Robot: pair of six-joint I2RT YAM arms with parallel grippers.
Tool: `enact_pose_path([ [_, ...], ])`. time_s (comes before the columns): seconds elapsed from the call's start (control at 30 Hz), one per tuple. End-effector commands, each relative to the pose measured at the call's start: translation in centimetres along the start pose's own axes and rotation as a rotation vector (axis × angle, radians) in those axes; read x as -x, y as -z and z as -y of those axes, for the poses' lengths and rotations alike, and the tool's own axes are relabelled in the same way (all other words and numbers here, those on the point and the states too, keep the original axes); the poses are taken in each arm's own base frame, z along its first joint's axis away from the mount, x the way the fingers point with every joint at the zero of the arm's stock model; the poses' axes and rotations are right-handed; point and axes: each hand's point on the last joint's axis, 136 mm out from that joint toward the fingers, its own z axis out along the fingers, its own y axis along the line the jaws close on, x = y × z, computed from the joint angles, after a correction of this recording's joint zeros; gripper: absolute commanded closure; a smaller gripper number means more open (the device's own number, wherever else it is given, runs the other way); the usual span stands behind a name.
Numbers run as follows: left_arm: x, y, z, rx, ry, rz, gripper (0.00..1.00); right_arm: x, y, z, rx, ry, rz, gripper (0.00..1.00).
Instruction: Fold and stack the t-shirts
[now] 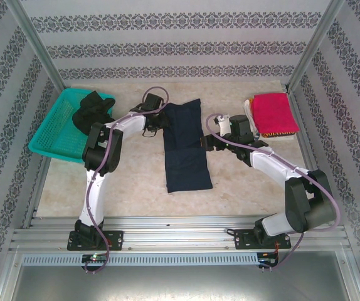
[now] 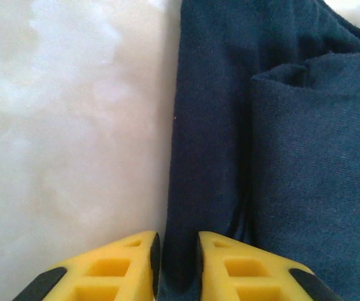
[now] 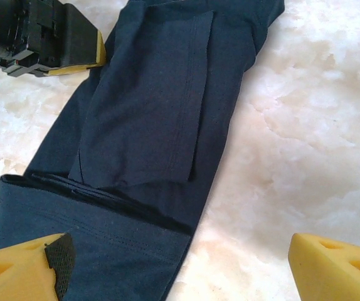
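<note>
Yellow fingers of my left gripper [image 2: 178, 251] stand nearly together, pinching the left edge of the navy t-shirt [image 2: 293, 157], which lies folded lengthwise on the table [image 1: 130, 182]. My right gripper [image 3: 177, 248] is spread wide over its opposite edge, gripping nothing. Far right lies the red t-shirt [image 1: 273, 111], folded; far left, the black t-shirt [image 1: 92, 108] sits in the teal basket [image 1: 48, 135].

The navy t-shirt [image 1: 185, 147] is matt, finely knit cloth with stitched hems. Under it the table [image 1: 130, 185] is smooth, pale and marbled, with a faint sheen. The fingers [image 2: 114, 269] of the left gripper [image 2: 178, 254] are matt yellow plastic. At the table's far left corner the basket [image 1: 51, 135] is teal plastic mesh. The rails [image 1: 180, 235] along the near edge are bare metal.
</note>
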Motion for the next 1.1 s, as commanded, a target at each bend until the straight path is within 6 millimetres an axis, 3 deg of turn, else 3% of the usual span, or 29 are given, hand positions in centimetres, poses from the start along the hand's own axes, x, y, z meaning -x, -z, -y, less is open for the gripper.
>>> enact_pose_path([
  [0.0, -1.0, -0.9, -0.7, 0.01, -0.011, -0.054, 0.78, 0.3, -0.1, -1.1, 0.042, 0.036, -0.001, 0.12],
  [0.1, -1.2, -0.9, -0.6, 0.006, -0.016, -0.059, 0.79, 0.3, 0.0, -1.7, 0.062, 0.072, -0.005, 0.11],
  [0.17, -1.3, -1.0, -0.5, -0.006, -0.022, -0.063, 0.85, 0.2, 0.2, -2.2, 0.083, 0.097, -0.008, 0.11],
  [0.4, -1.8, -1.5, -0.6, -0.018, -0.07, -0.077, 0.99, -1.3, 0.7, -6.2, 0.189, 0.31, -0.086, 0.09],
  [0.5, -1.9, -1.6, -1.2, -0.008, -0.08, -0.08, 1.0, -3.1, 1.2, -8.9, 0.265, 0.483, -0.135, 0.07],
  [0.6, -2.1, -1.7, -1.7, -0.009, -0.078, -0.083, 1.0, -6.6, 2.0, -12.4, 0.372, 0.738, -0.184, 0.06],
  [0.73, -2.0, -1.9, -2.2, -0.017, -0.076, -0.09, 1.0, -10.0, 2.9, -15.1, 0.462, 0.902, -0.3, 0.12],
  [1.07, -1.8, -2.1, -3.0, -0.022, -0.061, -0.104, 1.0, -14.6, 2.8, -17.0, 0.525, 1.059, -0.454, 0.28],
])
